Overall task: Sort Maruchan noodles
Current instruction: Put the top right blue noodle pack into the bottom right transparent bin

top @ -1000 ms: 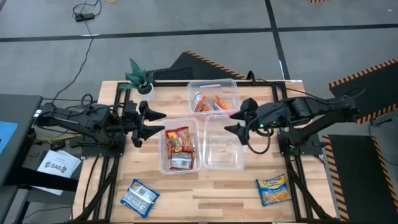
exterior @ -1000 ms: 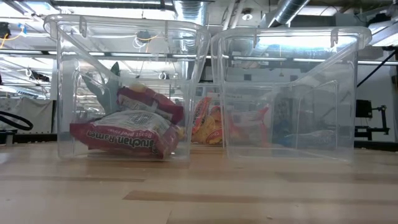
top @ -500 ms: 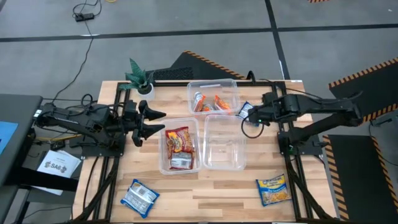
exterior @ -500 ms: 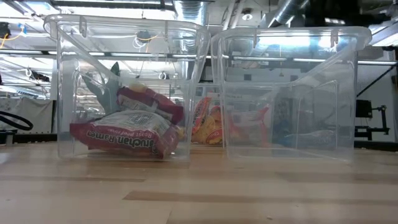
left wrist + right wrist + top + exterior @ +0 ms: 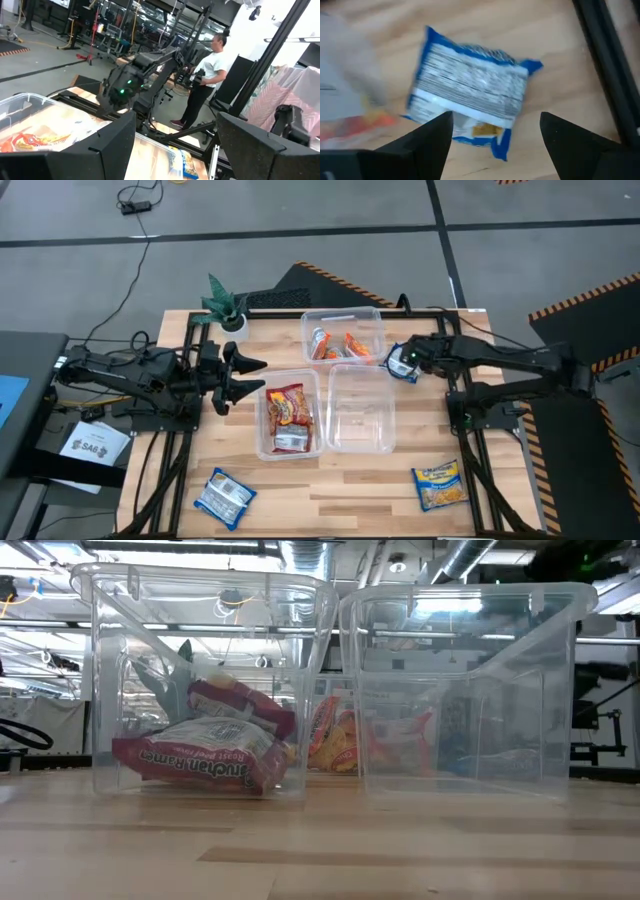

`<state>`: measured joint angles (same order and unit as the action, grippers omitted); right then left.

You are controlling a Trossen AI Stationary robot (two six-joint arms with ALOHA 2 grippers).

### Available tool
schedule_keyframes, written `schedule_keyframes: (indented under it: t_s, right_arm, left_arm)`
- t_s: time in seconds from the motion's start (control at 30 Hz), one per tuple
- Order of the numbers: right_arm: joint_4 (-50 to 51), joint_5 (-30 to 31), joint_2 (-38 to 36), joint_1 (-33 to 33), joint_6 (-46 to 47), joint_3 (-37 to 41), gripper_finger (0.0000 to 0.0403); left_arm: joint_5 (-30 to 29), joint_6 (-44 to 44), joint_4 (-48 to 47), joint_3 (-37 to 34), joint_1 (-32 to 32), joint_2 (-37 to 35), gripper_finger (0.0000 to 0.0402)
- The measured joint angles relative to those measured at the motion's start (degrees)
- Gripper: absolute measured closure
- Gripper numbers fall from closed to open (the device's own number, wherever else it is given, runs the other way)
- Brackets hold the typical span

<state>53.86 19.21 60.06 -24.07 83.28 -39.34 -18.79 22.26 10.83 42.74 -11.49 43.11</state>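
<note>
A blue-and-white noodle packet lies flat on the table just right of the far bin; its blue edge shows beside my right gripper. That gripper hangs above the packet, pointing down and open, both fingers clear of it. Red packets lie in the near left bin, and orange ones in the far bin. A second blue packet and a yellow packet lie near the front edge. My left gripper waits open at the left.
An empty clear bin stands right of the red-packet bin. A small potted plant sits at the far left corner. Dark frame rails run along both table sides. A person stands beyond the table.
My right gripper has swung from above the gap between the bins toward the table's right and far side, sunk lower, rolled and tipped to point down over the blue-and-white packet. Its fingers have stayed open. The packet has kept still.
</note>
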Motion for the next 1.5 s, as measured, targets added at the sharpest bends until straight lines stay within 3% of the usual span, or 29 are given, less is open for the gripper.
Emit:
schedule_keyframes:
  t_s: [0.33, 0.53, 0.67, 0.83, 0.9, 1.07, 1.27, 1.4, 1.5]
  right_arm:
    - [-13.1, -5.7, 1.1, -4.9, 1.0, 9.8, 0.0087]
    - [-18.5, -6.6, 1.1, -5.4, 3.7, 13.8, 0.0121]
    - [-22.1, -6.6, 0.9, -5.3, 5.3, 16.2, 0.019]
    - [-22.1, -6.4, 0.3, -3.5, 3.4, 16.9, 0.0354]
    - [-22.8, -6.1, -0.8, -2.6, 2.1, 17.0, 0.0385]
    - [-19.6, -4.4, -5.7, -1.7, 2.2, 16.1, 0.0393]
    - [-14.3, 4.2, -14.5, -1.8, 0.0, 10.2, 0.0398]
    - [-13.7, 9.7, -19.5, -2.2, -6.3, 3.8, 0.0398]
    - [-14.4, 10.4, -21.4, -2.7, -14.9, -1.8, 0.0398]
  left_arm:
    - [0.0, 0.9, 0.0, 0.0, 0.0, 0.0, 0.0139]
    - [-0.1, 1.0, 0.0, 0.0, 0.0, 0.0, 0.0139]
    - [-0.1, 1.3, 0.0, 0.0, 0.0, 0.0, 0.0139]
    - [-0.1, 2.0, 0.0, 0.0, 0.0, 0.0, 0.0139]
    - [-0.1, 2.0, 0.0, 0.0, 0.0, 0.0, 0.0139]
    - [-0.1, 2.4, 0.0, 0.0, 0.0, 0.0, 0.0139]
    - [-0.1, 2.5, 0.0, 0.0, 0.0, 0.0, 0.0139]
    - [0.0, 2.5, 0.0, 0.0, 0.0, 0.0, 0.0139]
    - [0.6, 2.7, 0.0, 0.0, 0.0, 0.0, 0.0139]
